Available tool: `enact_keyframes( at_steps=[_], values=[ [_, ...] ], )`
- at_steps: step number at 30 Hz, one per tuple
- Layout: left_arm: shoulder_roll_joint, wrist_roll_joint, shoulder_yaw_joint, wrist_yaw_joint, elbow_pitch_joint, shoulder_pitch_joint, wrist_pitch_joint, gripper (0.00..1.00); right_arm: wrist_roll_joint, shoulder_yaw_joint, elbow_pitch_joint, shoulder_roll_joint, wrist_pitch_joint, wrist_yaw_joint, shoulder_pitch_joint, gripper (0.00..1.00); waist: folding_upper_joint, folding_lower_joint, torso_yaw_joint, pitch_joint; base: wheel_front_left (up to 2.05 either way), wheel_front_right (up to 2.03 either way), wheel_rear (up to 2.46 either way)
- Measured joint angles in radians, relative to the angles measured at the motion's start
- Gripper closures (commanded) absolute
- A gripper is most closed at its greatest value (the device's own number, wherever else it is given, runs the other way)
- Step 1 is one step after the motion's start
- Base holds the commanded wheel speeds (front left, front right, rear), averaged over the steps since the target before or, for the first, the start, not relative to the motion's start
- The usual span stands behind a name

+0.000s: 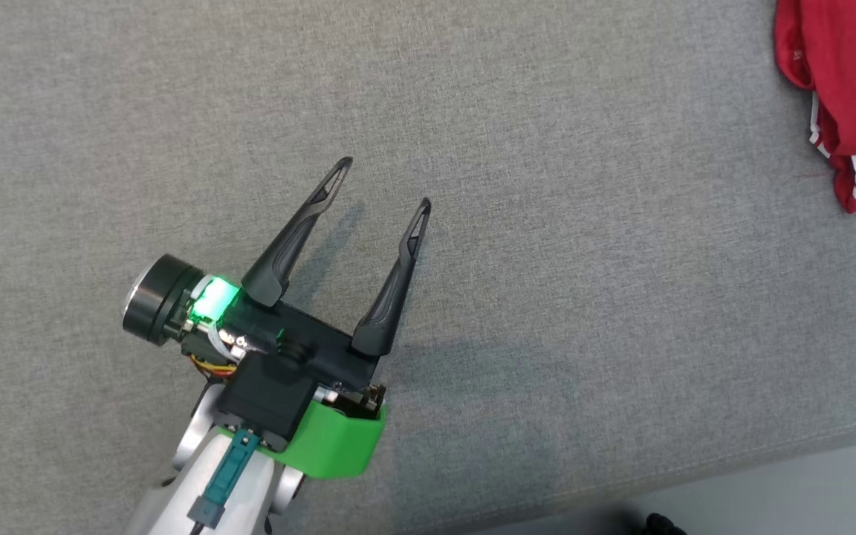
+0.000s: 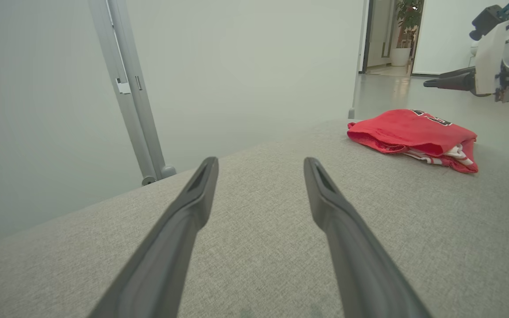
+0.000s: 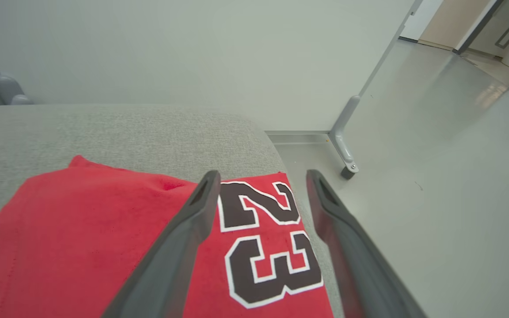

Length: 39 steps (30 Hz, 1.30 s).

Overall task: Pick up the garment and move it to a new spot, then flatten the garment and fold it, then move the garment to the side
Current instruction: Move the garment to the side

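The garment is a red jersey with white trim, lying folded at the far right edge of the grey cushioned surface. My left gripper hovers open over bare fabric, well to the left of it. In the left wrist view the garment lies ahead to the right of the open left gripper, with my right gripper above and behind it. My right gripper stands open just over the garment, above its black number 23, with nothing between its fingers.
The cushion's near edge runs along the lower right, with pale floor beyond it. A grey metal post rises behind the surface, and another post foot stands on the floor off the cushion's right end. A doorway with a plant lies beyond.
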Motion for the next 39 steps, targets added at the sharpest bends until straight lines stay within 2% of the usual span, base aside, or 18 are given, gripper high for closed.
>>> enact_keyframes(
  at_steps=[4, 5, 11, 16, 22, 29, 39],
  values=[
    [-0.027, -0.049, 0.036, 0.03, 0.024, 0.052, 0.0, 0.0, -0.145, -0.09, -0.152, 0.085, 0.0, 0.0, 0.155, 0.0, 0.0, -0.0001, 0.013, -0.06, 0.0, 0.0, 0.0],
    [-0.042, -0.072, 0.063, 0.049, 0.054, 0.084, 0.0, 0.0, -0.211, -0.118, -0.223, 0.132, 0.0, 0.0, 0.237, 0.0, 0.0, -0.0001, 0.021, -0.093, 0.0, 0.0, 0.0],
    [-0.076, -0.111, 0.152, 0.092, 0.091, 0.165, 0.0, 0.0, -0.334, -0.151, -0.409, 0.288, 0.0, 0.0, 0.443, 0.0, 0.0, -0.0001, 0.051, -0.197, 0.0, 0.0, 0.0],
    [-0.097, -0.152, 0.213, 0.093, 0.15, 0.239, 0.0, 0.0, -0.396, -0.145, -0.515, 0.4, 0.0, 0.0, 0.543, 0.0, 0.0, -0.0001, 0.08, -0.281, 0.0, 0.0, 0.0],
    [-0.118, -0.182, 0.273, 0.069, 0.21, 0.299, 0.0, 0.0, -0.468, -0.166, -0.628, 0.515, 0.0, 0.0, 0.645, 0.0, 0.0, -0.0001, 0.114, -0.377, 0.0, 0.0, 0.0],
    [-0.131, -0.162, 0.321, 0.047, 0.236, 0.354, 0.0, 0.0, -0.523, -0.215, -0.741, 0.592, 0.0, 0.0, 0.769, 0.0, 0.0, -0.0001, 0.154, -0.474, 0.0, 0.0, 0.0],
    [-0.139, -0.135, 0.379, 0.019, 0.198, 0.429, 0.0, 0.0, -0.605, -0.289, -0.805, 0.669, 0.0, 0.0, 0.918, 0.0, 0.0, -0.0002, 0.182, -0.573, 0.0, 0.0, 0.0]
  ],
)
